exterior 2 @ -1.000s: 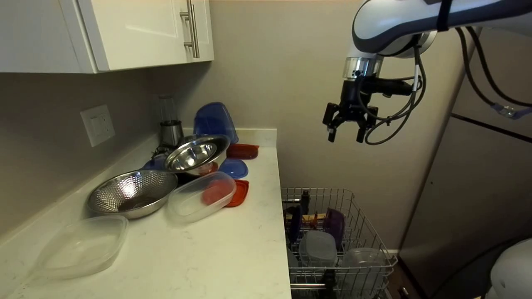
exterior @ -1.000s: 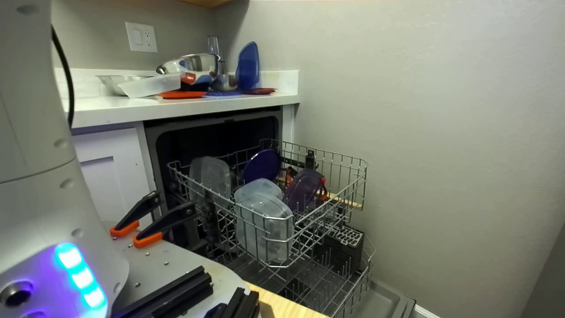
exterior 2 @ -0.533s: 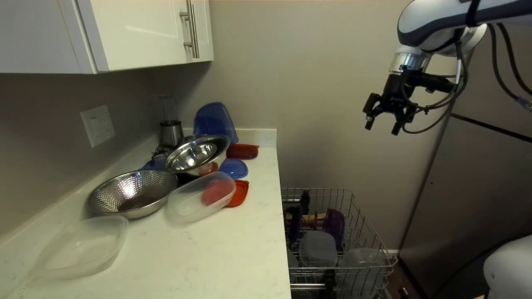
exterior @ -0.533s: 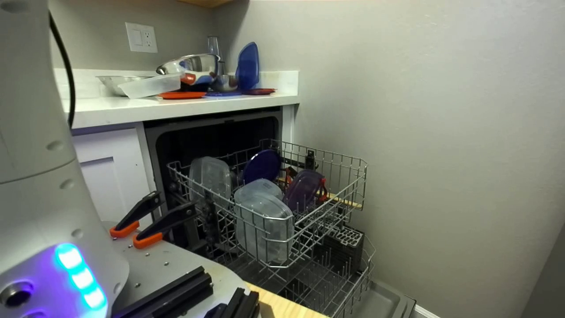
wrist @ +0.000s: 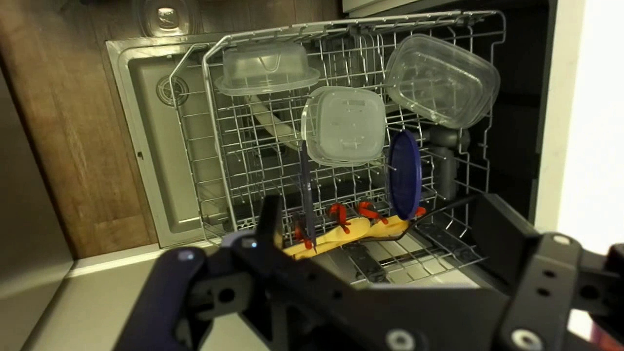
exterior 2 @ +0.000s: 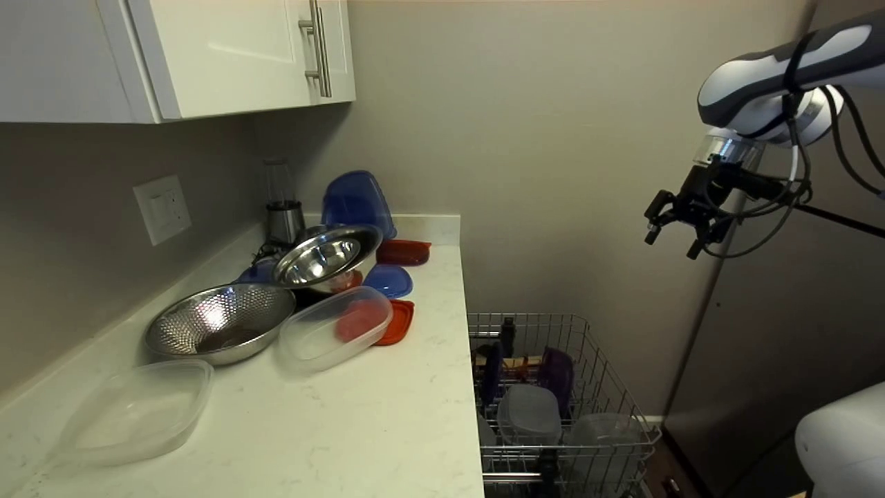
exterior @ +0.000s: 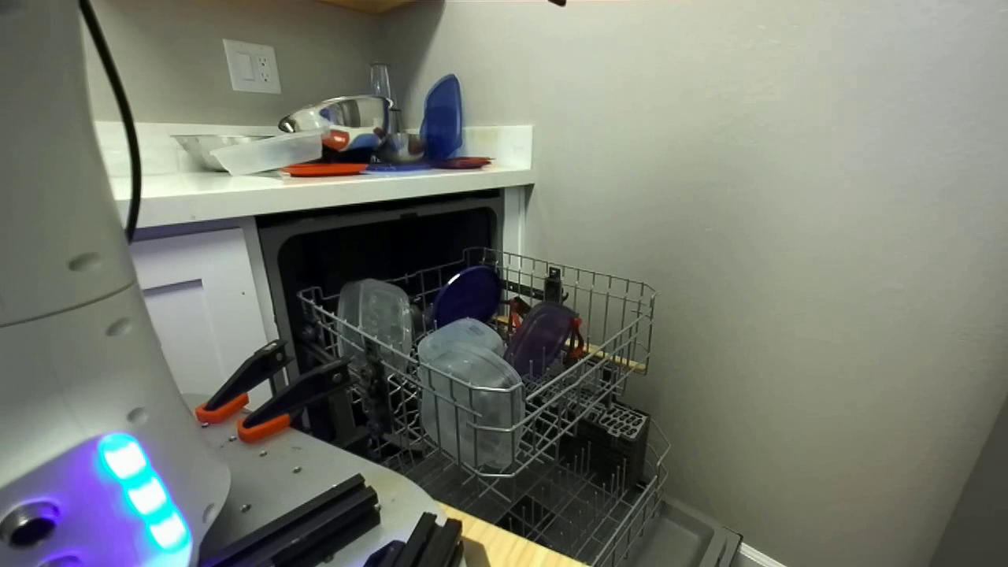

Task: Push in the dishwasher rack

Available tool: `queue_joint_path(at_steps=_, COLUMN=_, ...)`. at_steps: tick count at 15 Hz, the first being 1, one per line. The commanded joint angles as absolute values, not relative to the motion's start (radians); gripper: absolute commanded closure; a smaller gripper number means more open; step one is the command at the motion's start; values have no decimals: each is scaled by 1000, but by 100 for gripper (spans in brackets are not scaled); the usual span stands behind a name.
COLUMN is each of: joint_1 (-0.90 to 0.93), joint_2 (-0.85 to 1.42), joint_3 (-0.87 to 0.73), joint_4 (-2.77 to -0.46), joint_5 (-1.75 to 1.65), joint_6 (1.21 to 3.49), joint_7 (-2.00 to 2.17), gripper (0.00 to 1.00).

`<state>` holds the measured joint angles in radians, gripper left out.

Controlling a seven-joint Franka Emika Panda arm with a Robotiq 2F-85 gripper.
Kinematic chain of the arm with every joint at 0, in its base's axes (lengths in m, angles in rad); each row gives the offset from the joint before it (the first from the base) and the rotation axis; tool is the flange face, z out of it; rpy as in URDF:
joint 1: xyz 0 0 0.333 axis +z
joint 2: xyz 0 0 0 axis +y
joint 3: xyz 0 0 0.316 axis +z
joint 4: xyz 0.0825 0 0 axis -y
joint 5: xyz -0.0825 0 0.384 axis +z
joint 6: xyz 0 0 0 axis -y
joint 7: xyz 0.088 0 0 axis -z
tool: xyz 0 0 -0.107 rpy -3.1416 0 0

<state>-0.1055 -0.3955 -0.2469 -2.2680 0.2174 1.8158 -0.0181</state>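
The dishwasher rack [exterior: 474, 386] is a wire basket pulled out of the dishwasher [exterior: 272, 260], with its back end near the opening. It also shows in an exterior view [exterior 2: 567, 448], right of the counter, and from above in the wrist view [wrist: 220, 146]. It holds clear containers [wrist: 348, 124], a blue lid [wrist: 405, 173], a dark purple container [exterior: 542, 339] and wooden and red-handled utensils [wrist: 348, 234]. My gripper [exterior 2: 672, 242] is open and empty, tilted, high above and to the right of the rack in that exterior view. Its spread fingers frame the wrist view's lower part [wrist: 380, 214].
A lower rack [exterior: 567, 512] with a black cutlery basket [exterior: 610, 441] sits beneath, over the open door [exterior: 693, 535]. The white counter [exterior 2: 387, 415] holds bowls, lids and containers. A wall [exterior: 748, 236] stands beside the rack. Orange-tipped clamps [exterior: 268, 394] sit near my base.
My gripper has moved to the right in an exterior view, then a little lower, and has tilted. It stays open. The rack and its contents have not moved.
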Motion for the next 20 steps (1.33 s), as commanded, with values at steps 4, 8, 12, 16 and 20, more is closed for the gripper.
queue_joint_path(at_steps=4, joint_1=-184, joint_2=-318, joint_3=-317, joint_4=-2300, joint_5=242, joint_6=1894, joint_7=-126, gripper=0)
queue_joint_path(at_steps=8, joint_1=-205, joint_2=-265, joint_3=-347, joint_4=-2254, joint_5=233, joint_6=1977, joint_7=-207, gripper=0)
queue_joint_path(at_steps=12, joint_1=-212, joint_2=-180, joint_3=-377, joint_4=-2195, joint_5=256, joint_6=2011, joint_7=-262, gripper=0)
queue_joint_path(at_steps=16, joint_1=-222, joint_2=-172, joint_3=-364, joint_4=-2190, joint_5=234, joint_6=1995, joint_7=-231, gripper=0)
queue_joint_path(at_steps=20, joint_1=-223, joint_2=-148, joint_3=-363, joint_4=-2174, joint_5=236, joint_6=1995, joint_7=-233, gripper=0)
